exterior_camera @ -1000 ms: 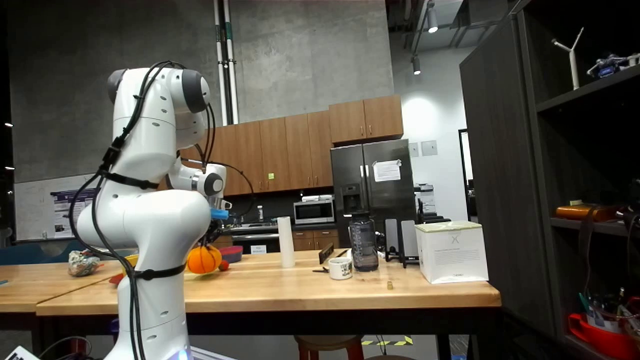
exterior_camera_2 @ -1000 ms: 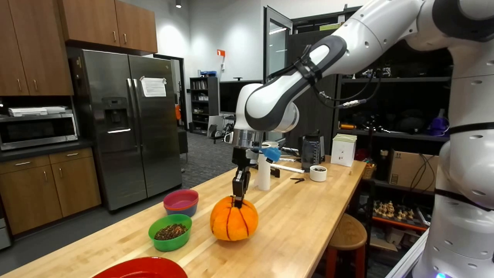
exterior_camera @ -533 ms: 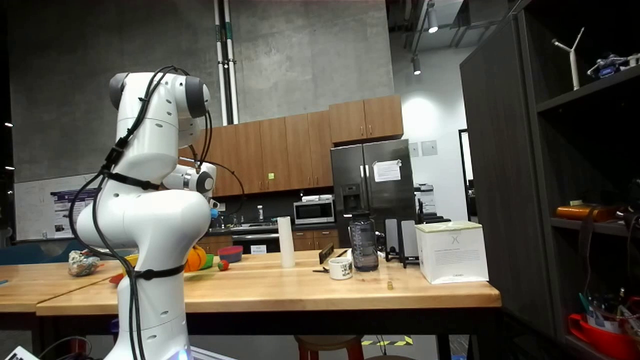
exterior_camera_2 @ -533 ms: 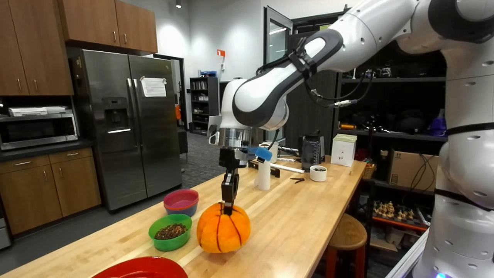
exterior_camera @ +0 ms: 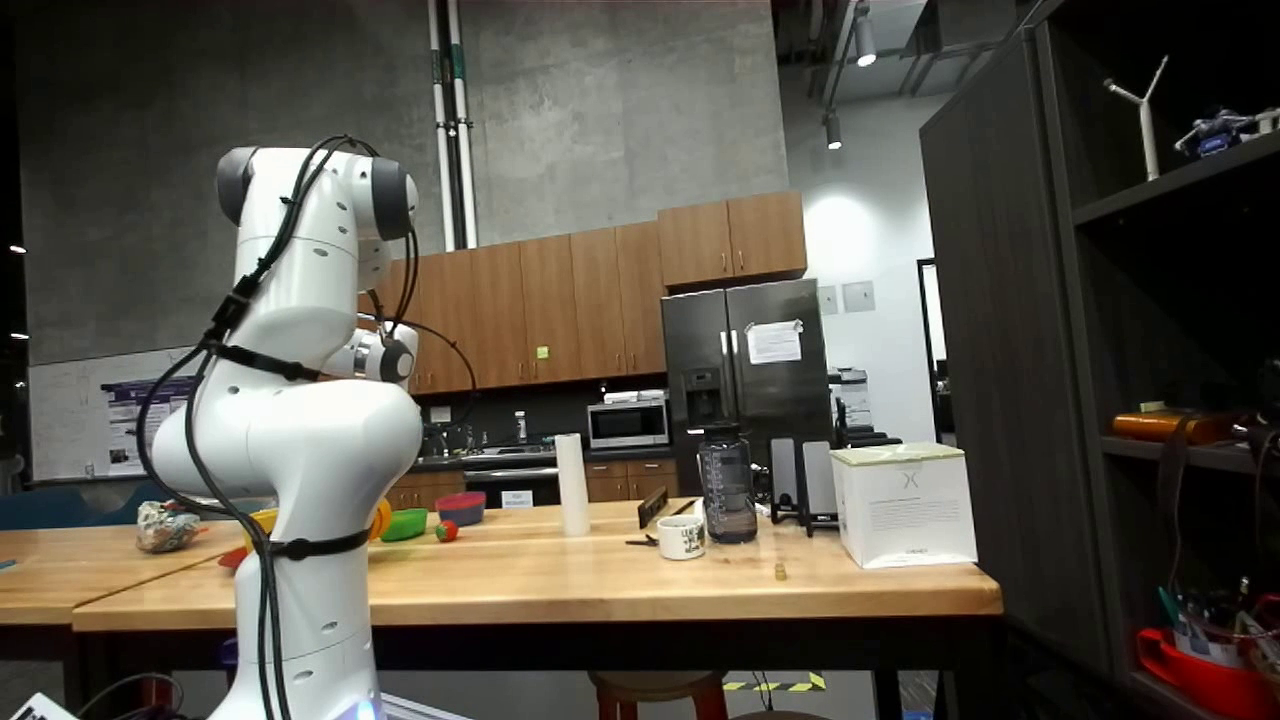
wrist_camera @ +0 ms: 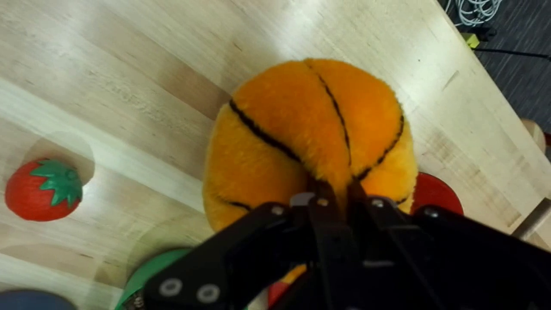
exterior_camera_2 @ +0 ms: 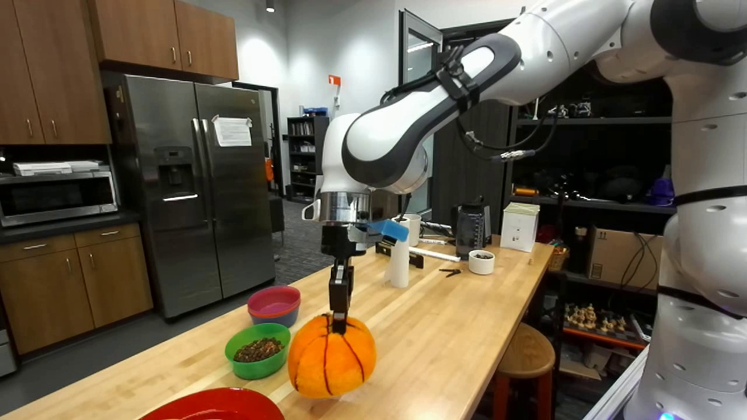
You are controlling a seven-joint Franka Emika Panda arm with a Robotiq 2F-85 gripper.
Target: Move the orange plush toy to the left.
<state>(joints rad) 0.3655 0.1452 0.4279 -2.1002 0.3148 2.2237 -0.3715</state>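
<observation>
Pale boards make up the table, with a steel fridge beyond it. Over the table's near end is the toy, its top pinched by the gripper, which is clamped on a fold of plush. Whether the underside touches the wood I cannot tell. Grasping is done, I judge; any further carry leftward, setting down and letting go remain, and how far counts as enough is not shown. Near the toy are a green bowl and a red dish. Farther off, the box bears an X-like mark above print too small to read; lettering on the mug and the fridge's paper is likewise illegible.
</observation>
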